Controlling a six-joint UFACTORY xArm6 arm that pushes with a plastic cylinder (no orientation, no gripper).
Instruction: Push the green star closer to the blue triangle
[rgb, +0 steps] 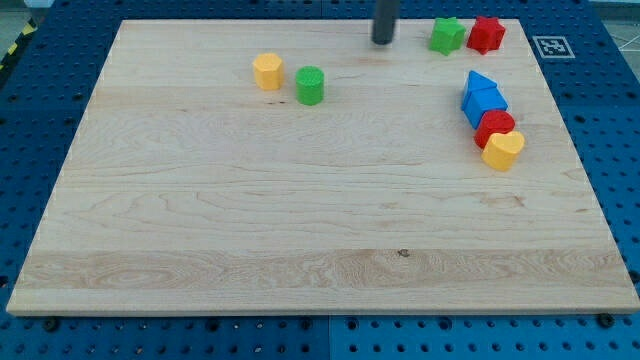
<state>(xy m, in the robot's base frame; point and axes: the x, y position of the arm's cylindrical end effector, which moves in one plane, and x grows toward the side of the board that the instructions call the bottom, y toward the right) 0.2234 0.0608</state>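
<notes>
Table (300, 240) lies bare at six o'clock. Further off at three o'clock, a yellow heart (503, 150) touches a red cylinder (494, 126) and the blue triangle (481, 84) touches the far side of a blue block (484, 103). Farthest, at one o'clock, the green star (447, 35) touches a red star (487, 34); my tip (383, 41) stands just beside it at nine o'clock. I carry no pincer, so nothing spreads or pinches. I should circle above the star and push down-right.

rod: dark grey | straight cylinder | my tip (383, 42): blunt
</notes>
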